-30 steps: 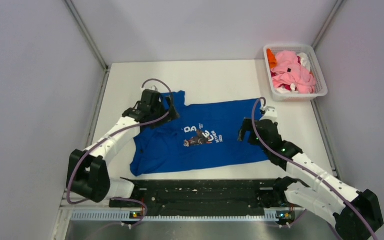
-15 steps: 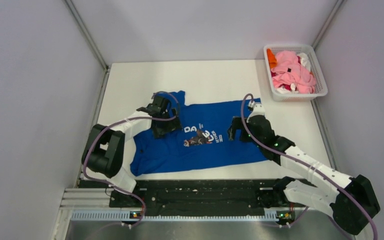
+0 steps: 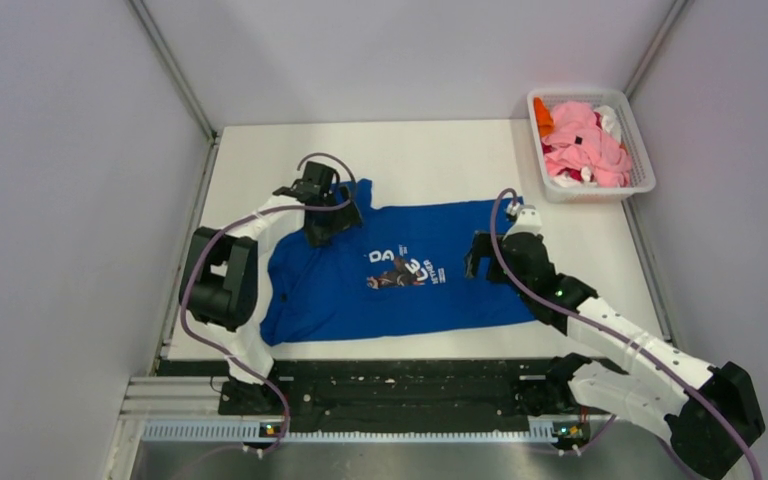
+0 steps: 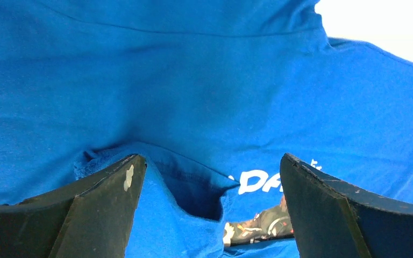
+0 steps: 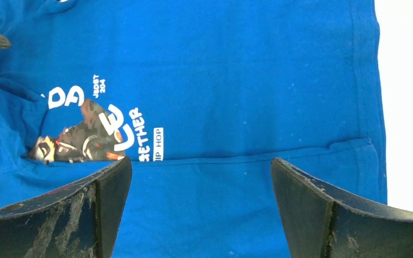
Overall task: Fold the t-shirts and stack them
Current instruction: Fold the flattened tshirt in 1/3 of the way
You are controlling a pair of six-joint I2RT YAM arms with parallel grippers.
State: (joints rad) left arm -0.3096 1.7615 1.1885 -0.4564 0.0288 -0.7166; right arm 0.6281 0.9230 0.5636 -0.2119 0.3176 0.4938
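Since earlier, left claw point(image 4: 211, 157) retreated toward the far collar and right claw point(image 5: 200, 159) barely moved, both wide open, empty, over the blue printed t-shirt point(image 3: 400, 295) spread mid-worktop point(image 3: 260, 160); advise pinching edges squarely before folding.

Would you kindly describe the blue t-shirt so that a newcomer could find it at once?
Start at the middle of the white table. The blue t-shirt lies spread out there, with white lettering and a small picture on its front. It is the only garment outside the white basket in the far right corner, where pink cloth is bundled.
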